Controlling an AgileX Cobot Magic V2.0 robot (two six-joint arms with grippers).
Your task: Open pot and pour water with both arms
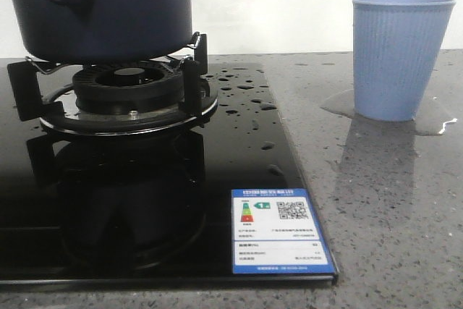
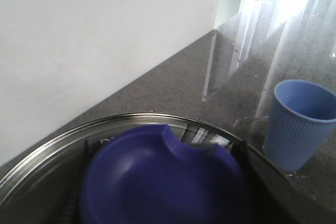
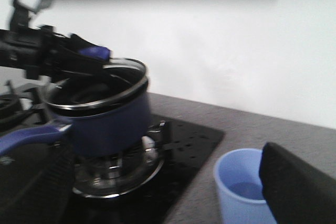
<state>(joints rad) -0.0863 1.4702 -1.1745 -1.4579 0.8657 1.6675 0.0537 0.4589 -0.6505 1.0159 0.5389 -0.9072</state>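
Sitting on the burner (image 1: 130,88), the pot (image 1: 101,9) has its lid (image 2: 163,177) raised in the left gripper (image 3: 79,59); pouring from the cup into the pot remains; the right gripper's opening can't be told.

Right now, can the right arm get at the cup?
Probably yes. The cup stands alone on the counter beside the stove, the right claw's finger close by it, nothing between.

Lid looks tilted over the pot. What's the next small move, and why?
Probably raise the left end effector a little, taking the lid clear of the pot. The right wrist view shows the lid tilted with one edge close to the rim, so the pot isn't yet open enough for pouring in water from the cup.
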